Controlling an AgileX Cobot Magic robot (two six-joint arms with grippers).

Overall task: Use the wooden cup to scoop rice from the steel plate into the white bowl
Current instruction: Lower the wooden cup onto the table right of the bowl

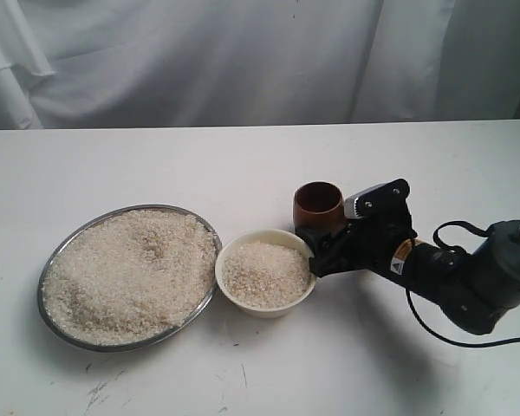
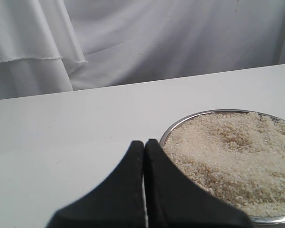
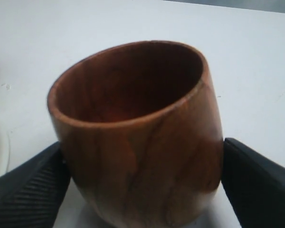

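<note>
The right pincer (image 1: 322, 248) is grasping the wooden cup (image 3: 142, 152), its two black fingers (image 3: 33, 185) pressing against opposite sides of the cup's lower wall. The cup is standing upright on the desk (image 1: 199, 165), just behind the white bowl (image 1: 262, 310) and slightly to its right in the exterior view, mouth facing up. The bowl is holding a mound of rice (image 1: 266, 273). The steel plate (image 1: 42, 290) is lying just left of the bowl, rims touching or nearly so, and is carrying a wide heap of the same grains. The left pincer (image 2: 144, 148) is sitting clenched, fingers pressed together, close to the plate's rim and showing only in its own wrist view.
</note>
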